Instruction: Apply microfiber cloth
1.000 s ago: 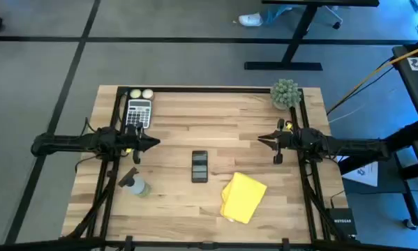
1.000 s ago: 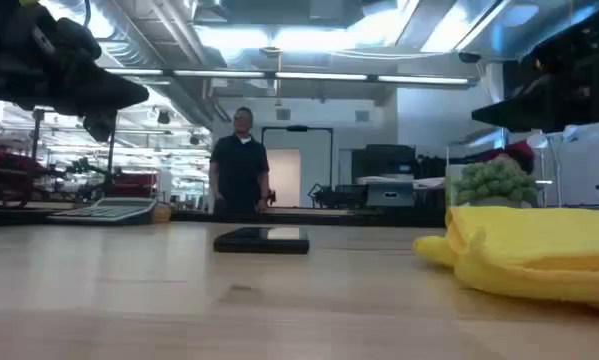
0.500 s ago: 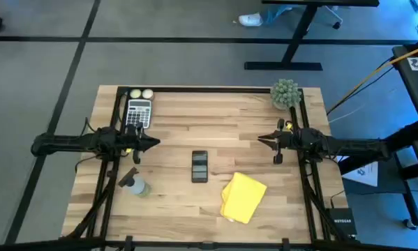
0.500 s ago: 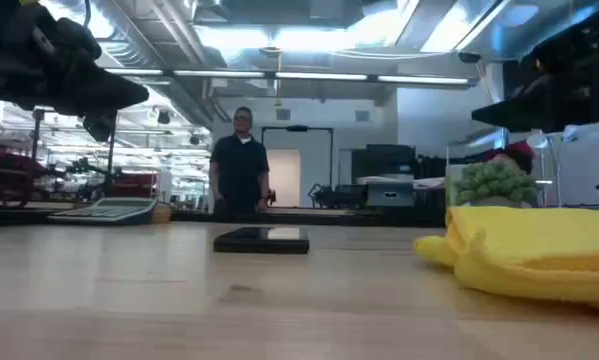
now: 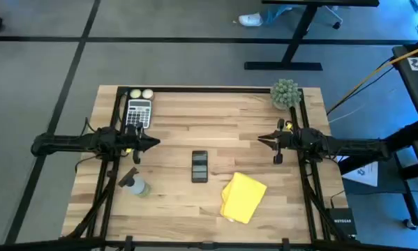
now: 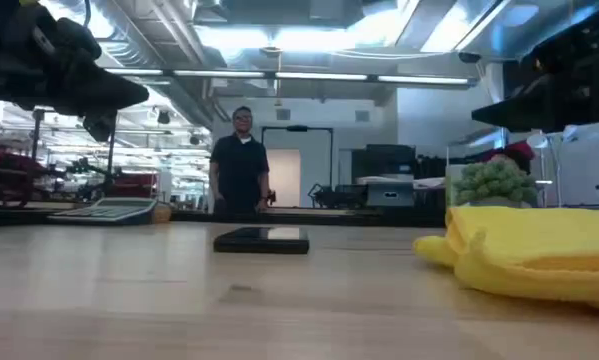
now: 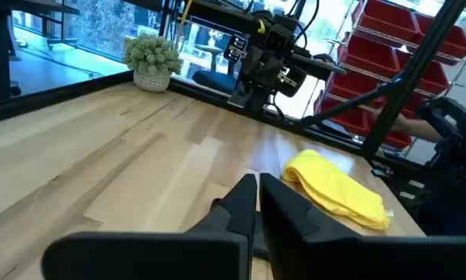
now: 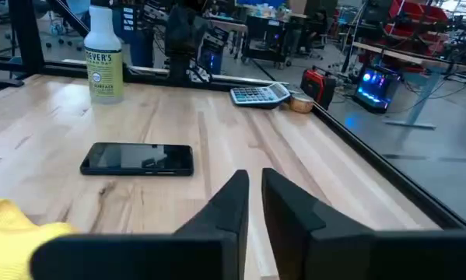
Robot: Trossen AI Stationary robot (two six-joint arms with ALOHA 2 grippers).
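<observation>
The yellow microfiber cloth (image 5: 243, 197) lies loosely folded on the wooden table near its front edge, right of centre; it also shows in the low view (image 6: 539, 255) and the left wrist view (image 7: 338, 189). A black smartphone (image 5: 199, 166) lies flat at the table's middle, left of the cloth. My left gripper (image 5: 155, 142) hovers shut over the table's left part, pointing toward the middle. My right gripper (image 5: 259, 139) hovers shut over the right part, facing it. Neither is over the cloth.
A small spray bottle (image 5: 135, 185) stands near the front left. A calculator (image 5: 139, 111) and two small round jars sit at the far left, a potted plant (image 5: 285, 93) at the far right corner. A person (image 6: 241, 165) stands in the room beyond the table.
</observation>
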